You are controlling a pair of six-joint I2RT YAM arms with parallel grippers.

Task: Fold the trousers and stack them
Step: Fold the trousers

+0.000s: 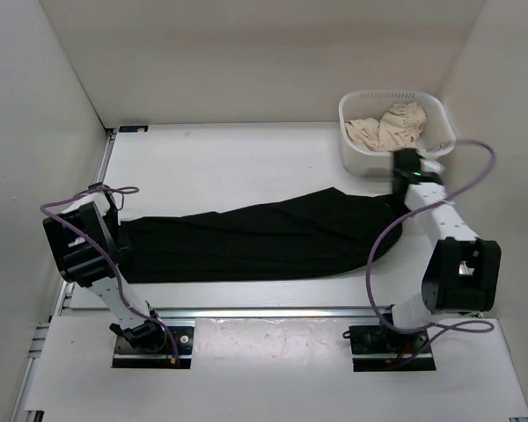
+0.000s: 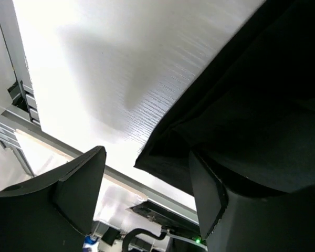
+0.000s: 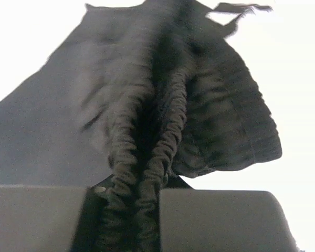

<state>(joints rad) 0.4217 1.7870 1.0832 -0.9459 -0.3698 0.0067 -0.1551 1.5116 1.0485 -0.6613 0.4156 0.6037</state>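
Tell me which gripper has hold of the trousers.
The right gripper: its jaws are shut on bunched fabric of the trousers. The left gripper stands open at the other end.

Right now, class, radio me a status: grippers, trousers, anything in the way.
Left gripper open at the leg end. Right gripper shut on the trousers at the waistband. Trousers laid out full length, unfolded. White basket close beside right gripper.

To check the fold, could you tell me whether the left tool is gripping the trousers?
No, the left tool stands wide open by the trousers, pinching nothing.
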